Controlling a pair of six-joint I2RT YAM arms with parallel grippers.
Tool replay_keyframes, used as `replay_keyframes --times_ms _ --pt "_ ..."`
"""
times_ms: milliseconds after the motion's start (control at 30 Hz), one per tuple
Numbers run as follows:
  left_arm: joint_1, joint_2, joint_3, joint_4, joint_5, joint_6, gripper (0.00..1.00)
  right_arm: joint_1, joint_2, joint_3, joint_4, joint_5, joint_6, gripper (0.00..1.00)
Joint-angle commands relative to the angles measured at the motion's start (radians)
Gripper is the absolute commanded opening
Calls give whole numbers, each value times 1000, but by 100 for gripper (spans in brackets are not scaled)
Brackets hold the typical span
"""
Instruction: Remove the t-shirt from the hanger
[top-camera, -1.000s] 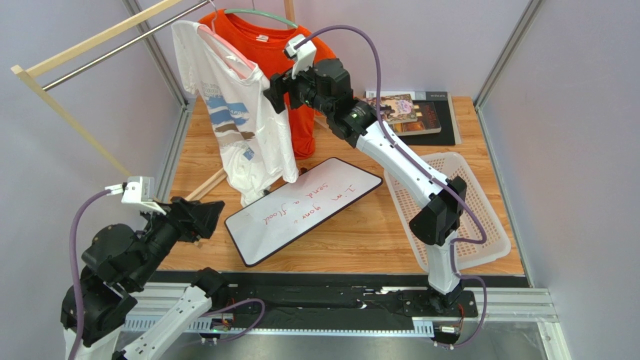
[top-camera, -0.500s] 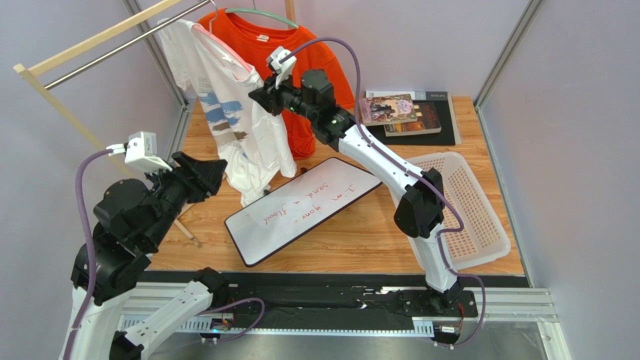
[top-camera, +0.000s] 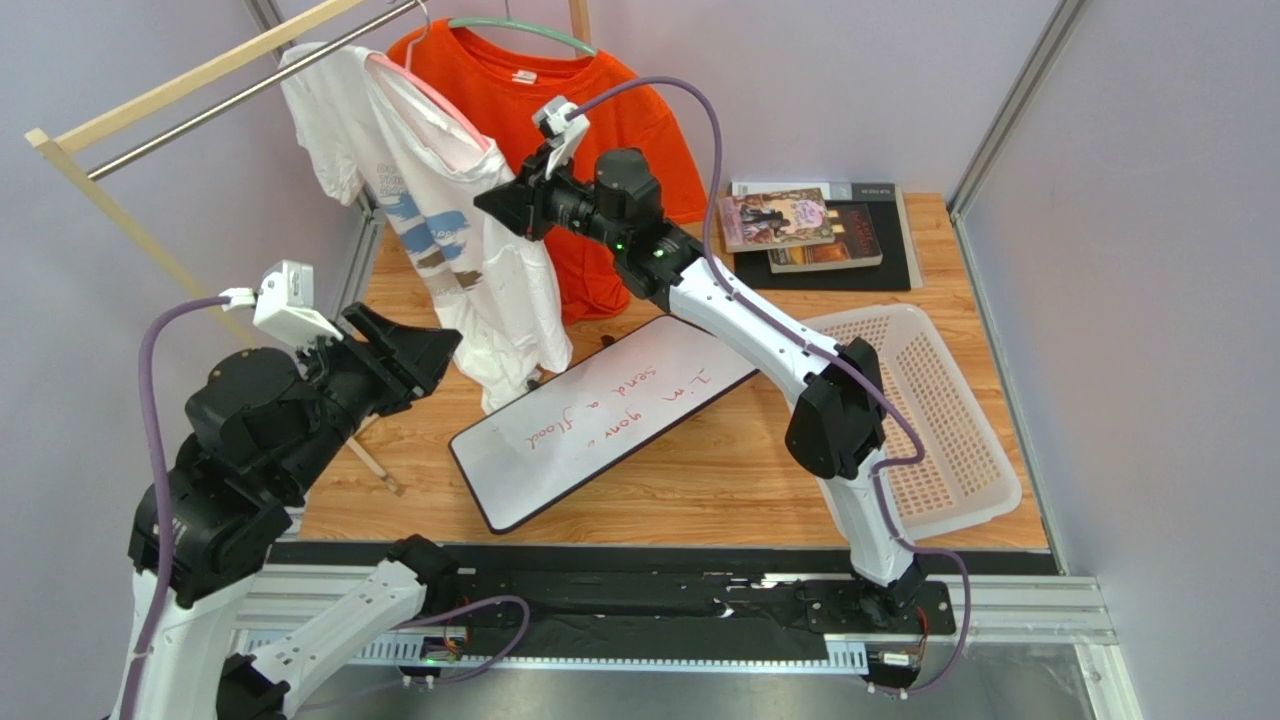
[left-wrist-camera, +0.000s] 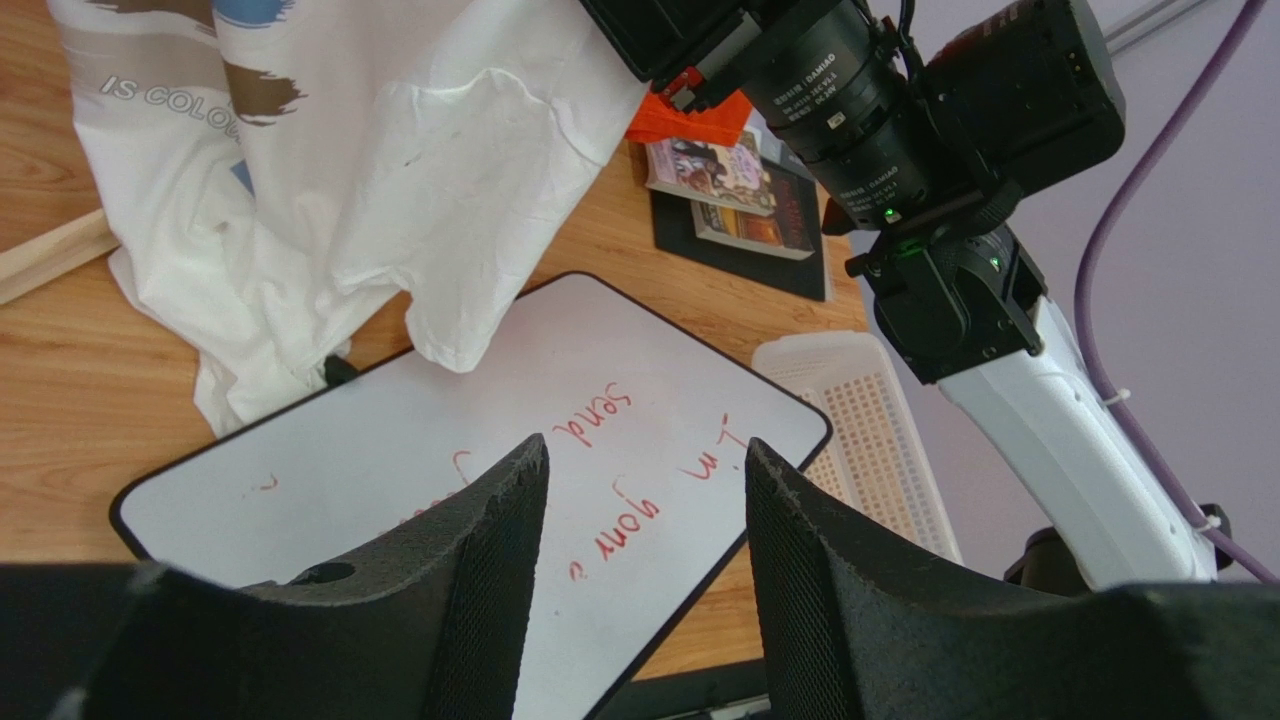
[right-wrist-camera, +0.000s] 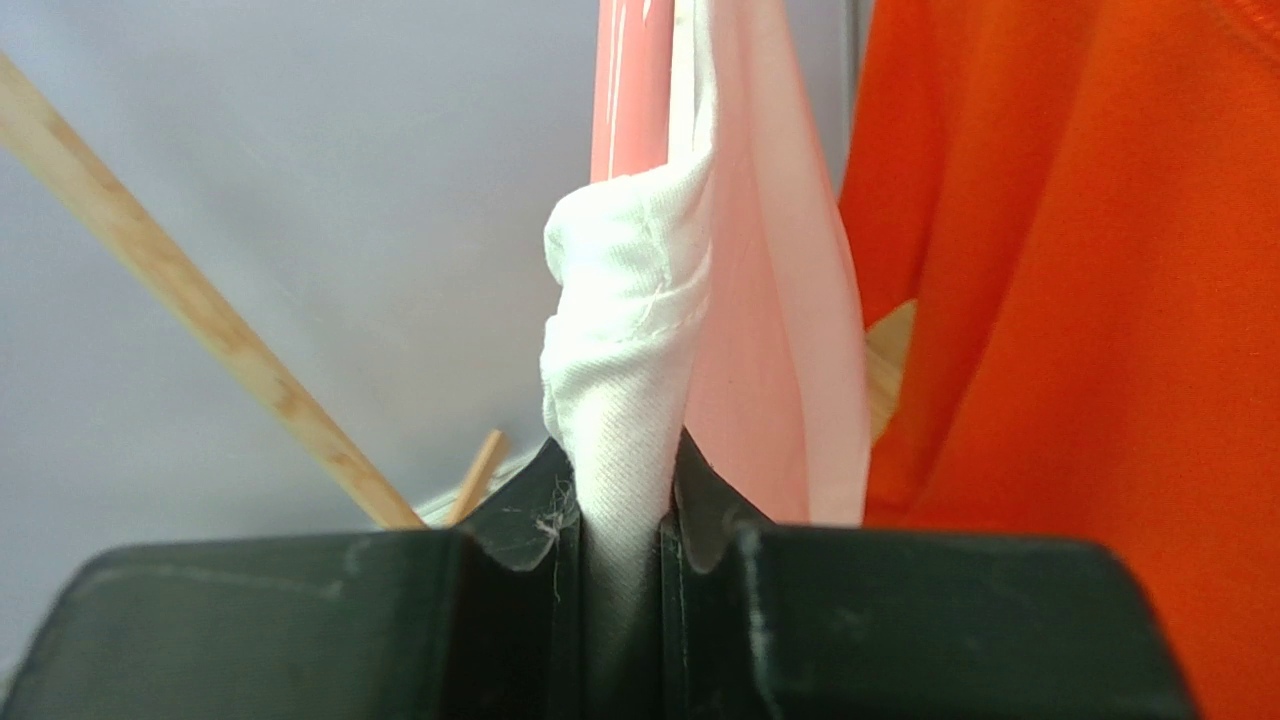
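The white t-shirt (top-camera: 458, 263) hung from a pink hanger (top-camera: 445, 108) on the rail (top-camera: 226, 93) at the bench's (top-camera: 706, 480) back left, its hem sagging to the edge of a whiteboard (top-camera: 601, 408). From above, the right gripper (top-camera: 486, 203) reached into the shirt's near shoulder, with an orange t-shirt (top-camera: 639, 128) hanging just behind. The left gripper (top-camera: 434, 347) hovered left of the shirt's lower part, not touching it. A white basket (top-camera: 939, 405) and some books (top-camera: 796, 218) lay to the right.

On the left wrist view, the left gripper (left-wrist-camera: 646, 555) was parted with nothing between its fingers – below it lay the whiteboard and the shirt's crumpled lower folds (left-wrist-camera: 376, 165).

On the right wrist view, the right gripper (right-wrist-camera: 621, 518) was clamped on a bunched fold of the white t-shirt (right-wrist-camera: 631, 330), beside the pink hanger (right-wrist-camera: 631, 90).
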Motion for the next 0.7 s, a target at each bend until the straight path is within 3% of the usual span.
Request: replay_keyframes --times_ms 0,300,667 --pt "3 -30 35 -57 11 8 55 4 -54 2 216 -65 250 0" --pt "4 -23 58 -58 7 51 54 0 -65 -55 430 -71 627 0" --pt "3 -12 85 -70 -8 80 52 -3 -114 -142 561 -69 758 0"
